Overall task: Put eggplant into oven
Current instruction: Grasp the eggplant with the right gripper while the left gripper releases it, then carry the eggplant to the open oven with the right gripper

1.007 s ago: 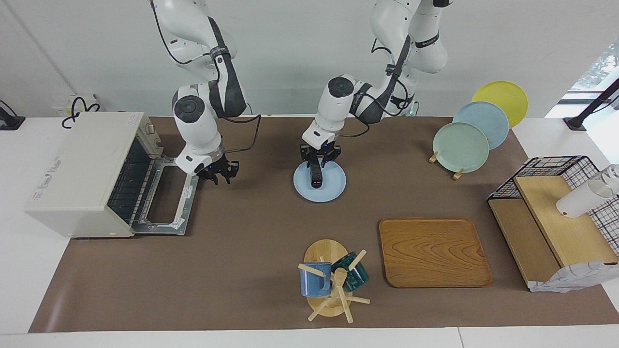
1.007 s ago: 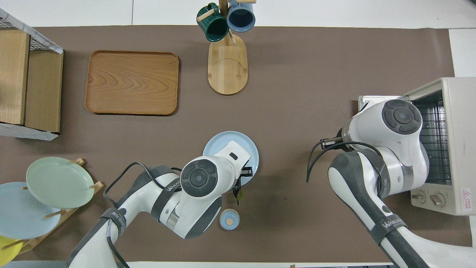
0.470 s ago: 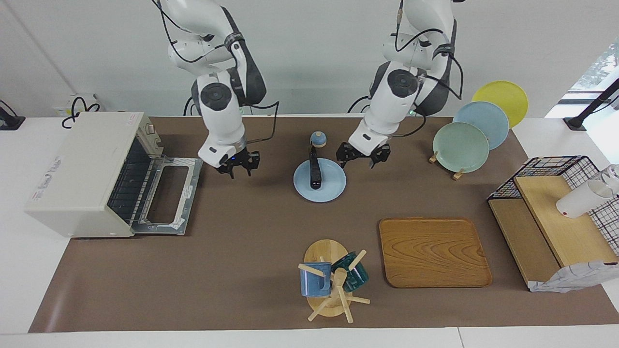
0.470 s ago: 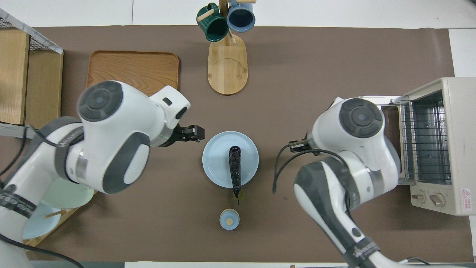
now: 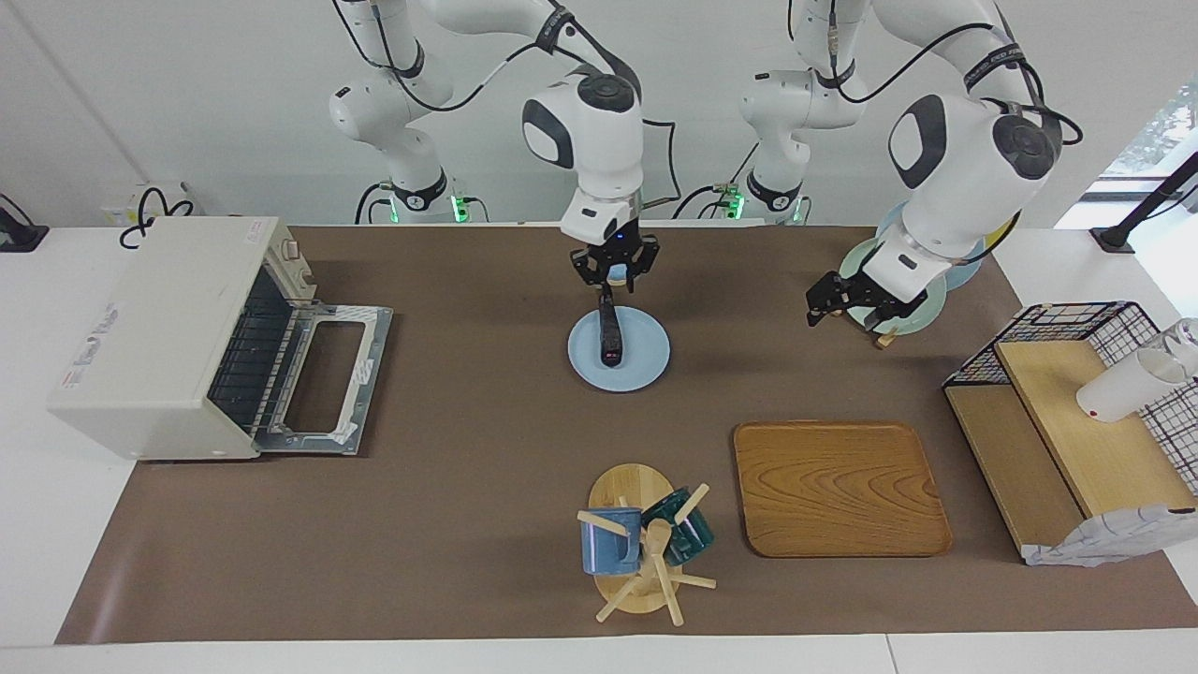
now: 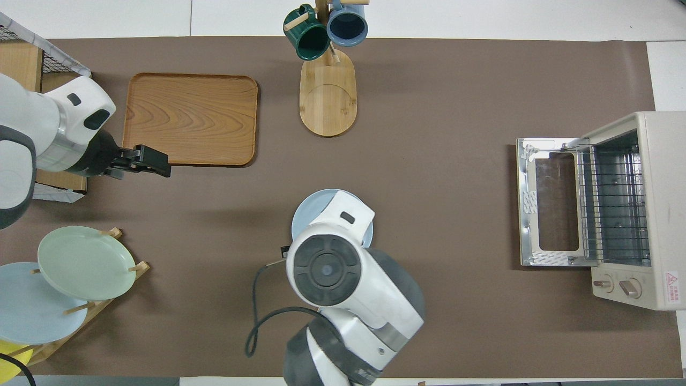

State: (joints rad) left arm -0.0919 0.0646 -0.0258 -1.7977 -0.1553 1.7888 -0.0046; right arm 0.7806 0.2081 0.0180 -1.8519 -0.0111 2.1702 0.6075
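The dark eggplant [image 5: 610, 332] lies lengthwise on a light blue plate [image 5: 646, 360] in the middle of the mat. In the overhead view the right arm hides it and only the plate's edge [image 6: 306, 214] shows. My right gripper [image 5: 615, 271] hangs open over the eggplant's end nearest the robots. The cream oven [image 5: 159, 328] stands at the right arm's end of the table, its door [image 5: 323, 374] dropped open and its rack bare; it also shows in the overhead view [image 6: 651, 209]. My left gripper [image 5: 847, 311] is open and empty, up in the air beside the plate rack.
A rack of plates [image 5: 894, 281] stands at the left arm's end. A wooden tray [image 5: 838, 487] and a mug tree [image 5: 641, 543] sit farther from the robots. A wire basket with wooden shelves [image 5: 1076, 421] and a white cup [image 5: 1123, 384] are at the left arm's end.
The right gripper swung from beside the oven door to over the eggplant's near end. The left gripper left the plate and moved away toward the plate rack. The eggplant stayed on the plate.
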